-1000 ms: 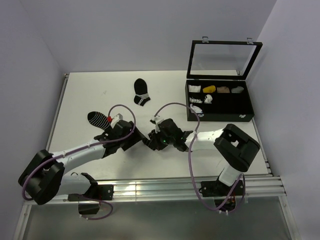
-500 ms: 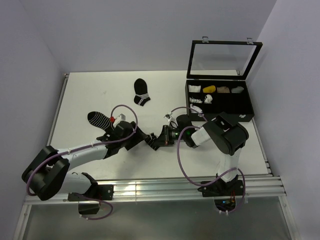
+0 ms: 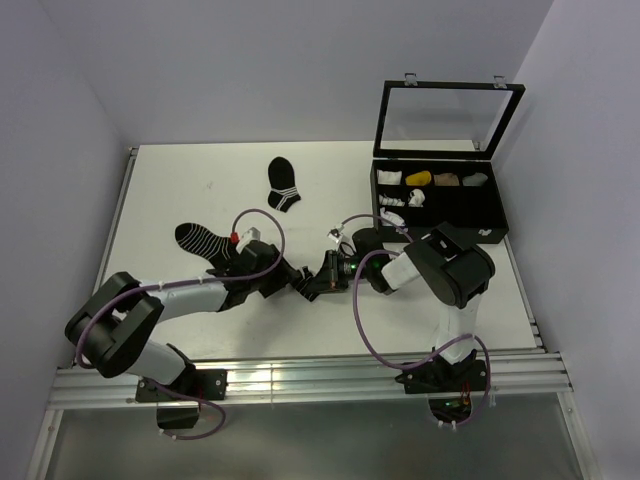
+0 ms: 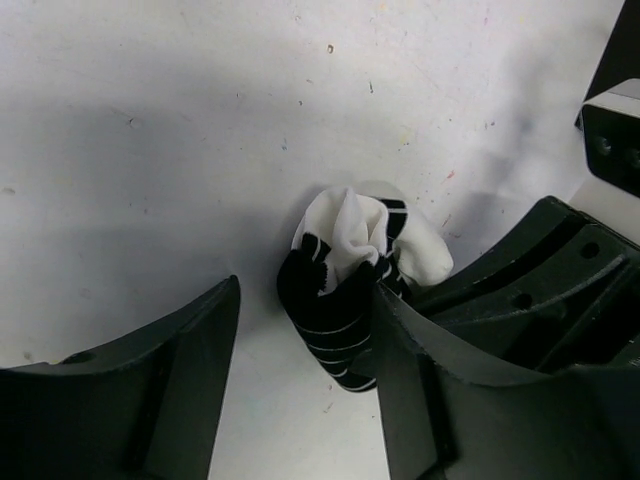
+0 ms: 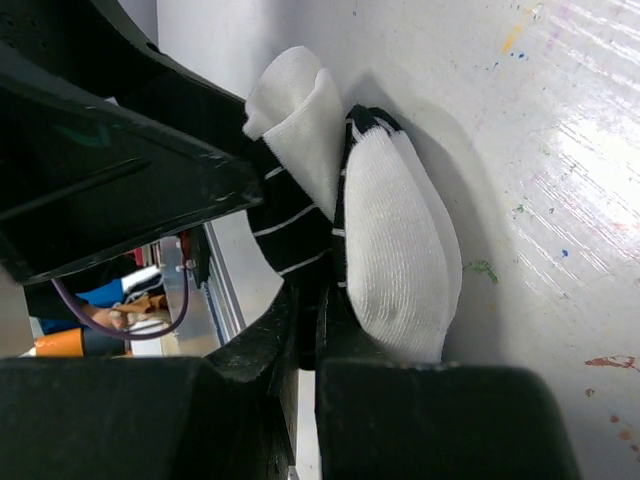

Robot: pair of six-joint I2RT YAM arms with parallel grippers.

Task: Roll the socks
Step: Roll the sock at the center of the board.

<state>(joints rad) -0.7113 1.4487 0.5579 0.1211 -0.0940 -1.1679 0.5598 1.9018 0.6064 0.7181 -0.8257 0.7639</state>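
The socks (image 3: 307,285) (image 4: 345,290) (image 5: 380,230) are lying bunched together on the counter (image 3: 200,190), towards its near side and about midway across, right between the two arms. The left tool (image 3: 293,278) (image 4: 308,300) is straddling the bundle with its fingers spread: one finger is pressing against the bundle's side, while the other is standing apart from it with bare counter between. The right tool (image 3: 318,283) (image 5: 315,310) is coming in from the opposite side, clenched tight on a fold of the black striped fabric.

The bundle is looking soft and lumpy. A white knit part is puffing out in rounded folds, and a black part with thin white stripes is wrapping around it. The fingers of both tools are dark, hard and smooth, and the white counter is showing small coloured specks and scuffs.

Further back on the left, a black sock with many white stripes (image 3: 195,237) is lying flat just beside the left arm. A black sock with a few white bands (image 3: 283,185) is lying well behind. On the right, a black compartment case (image 3: 437,205) is standing with its clear lid up and small items in its back pockets.
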